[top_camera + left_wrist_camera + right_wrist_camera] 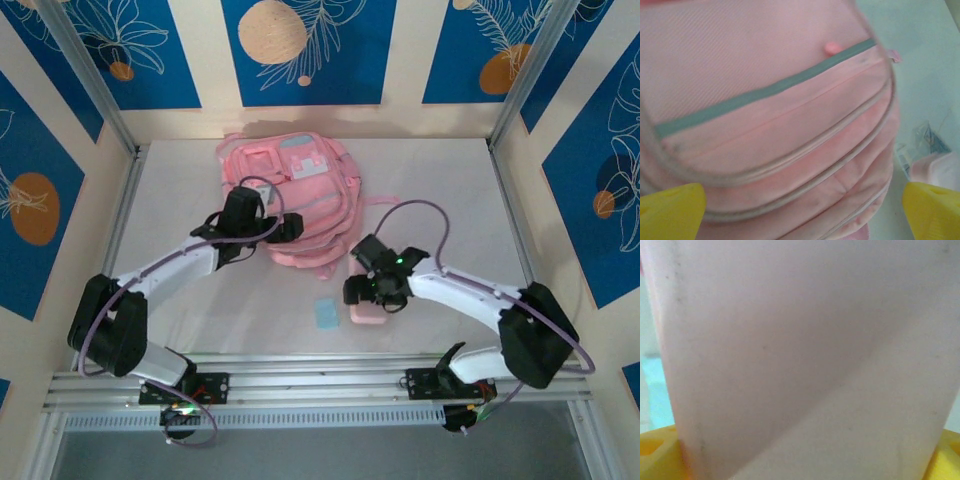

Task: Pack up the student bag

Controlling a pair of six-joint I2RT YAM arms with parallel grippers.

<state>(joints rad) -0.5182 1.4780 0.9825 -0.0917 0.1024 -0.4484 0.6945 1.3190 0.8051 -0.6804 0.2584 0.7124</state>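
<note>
**Two robot arms at a soft pink backpack, one poised over it, one at a pencil case**

Seen from above, the student bag (pixel 290 195) lies flat on the white table (pixel 170 250), toward 12 o'clock from the table's middle. Its front pockets and pale blue patches face up.

The left gripper (pixel 288 228) hovers over the bag's edge at about 7 o'clock. In the left wrist view its yellow fingers (pixel 670 210) stand spread as wide as they go, with nothing between them but the bag's zippered seams below.

The right gripper (pixel 372 298) is at about 4 o'clock from the bag, over a small pink pencil case (pixel 368 316). A little blue card (pixel 325 313) lies just beside the case at 9 o'clock. In the right wrist view the case spans from one yellow finger to the other. I cannot tell whether the fingers are pressing on it.

The bag looks like limp, light fabric that would sag and fold when lifted and is not fragile. A broad flat panel would likely slip through a pinch. Better holds are probably a raised seam, a zipper pull or a pocket lip, so that one arm can hold the mouth open while the other feeds items in.
</note>
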